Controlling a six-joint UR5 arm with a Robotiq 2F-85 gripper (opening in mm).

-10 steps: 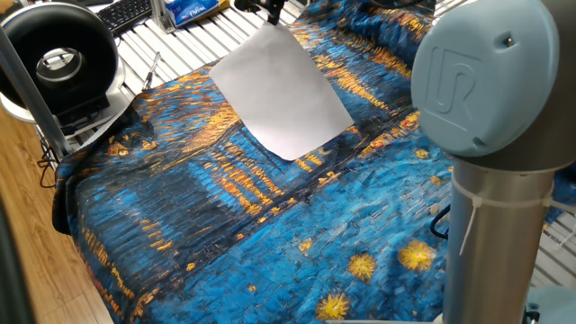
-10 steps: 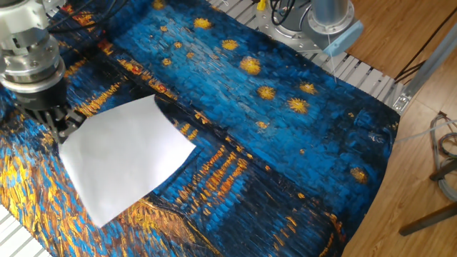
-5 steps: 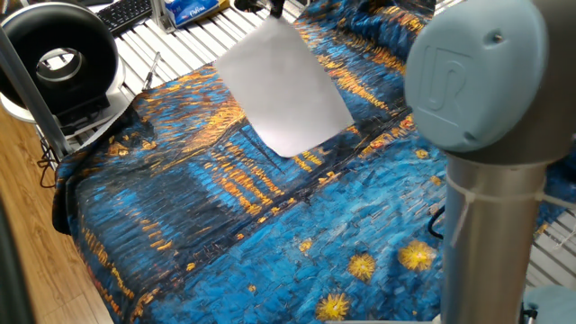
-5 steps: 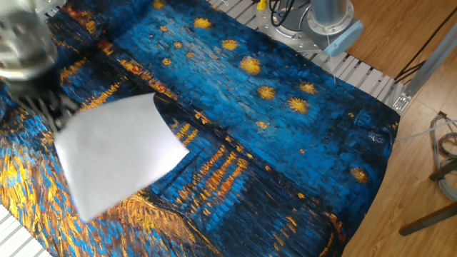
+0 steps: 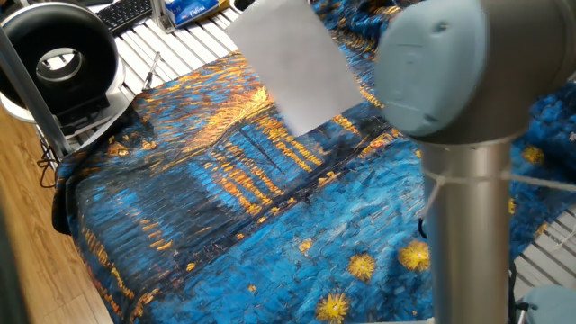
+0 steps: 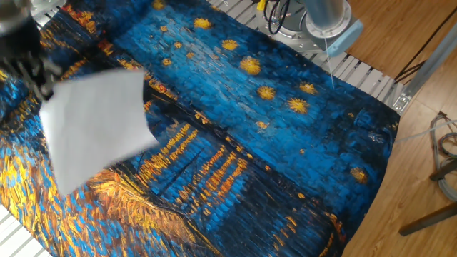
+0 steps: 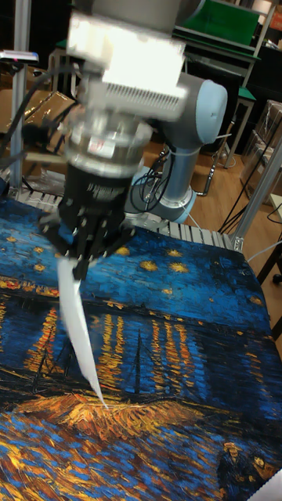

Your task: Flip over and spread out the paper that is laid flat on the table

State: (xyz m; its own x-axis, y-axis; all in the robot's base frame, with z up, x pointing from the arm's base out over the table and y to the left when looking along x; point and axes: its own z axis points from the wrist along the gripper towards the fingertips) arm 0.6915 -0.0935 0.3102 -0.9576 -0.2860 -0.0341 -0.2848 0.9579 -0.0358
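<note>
The white paper (image 5: 292, 63) is lifted off the blue and gold table cloth (image 5: 225, 225) and hangs tilted. My gripper (image 7: 82, 262) is shut on its upper edge. In the tall fixed view the paper (image 7: 78, 329) shows nearly edge-on, and its lowest corner hangs above the cloth (image 7: 180, 352). In the other fixed view the blurred gripper (image 6: 43, 86) holds the paper (image 6: 96, 125) at its top left corner, above the cloth (image 6: 285, 143). In the one fixed view the gripper is out of sight above the top edge.
The arm's grey elbow joint (image 5: 450, 72) fills the right foreground. A black round device (image 5: 58, 58), a keyboard (image 5: 126, 11) and a white slatted surface (image 5: 180, 40) lie beyond the cloth's far edge. The arm's base (image 6: 321, 18) stands at the cloth's other side.
The gripper has risen with the paper in its grasp. The sheet has left the cloth and swung up, and the arm's elbow has shifted left in the one fixed view.
</note>
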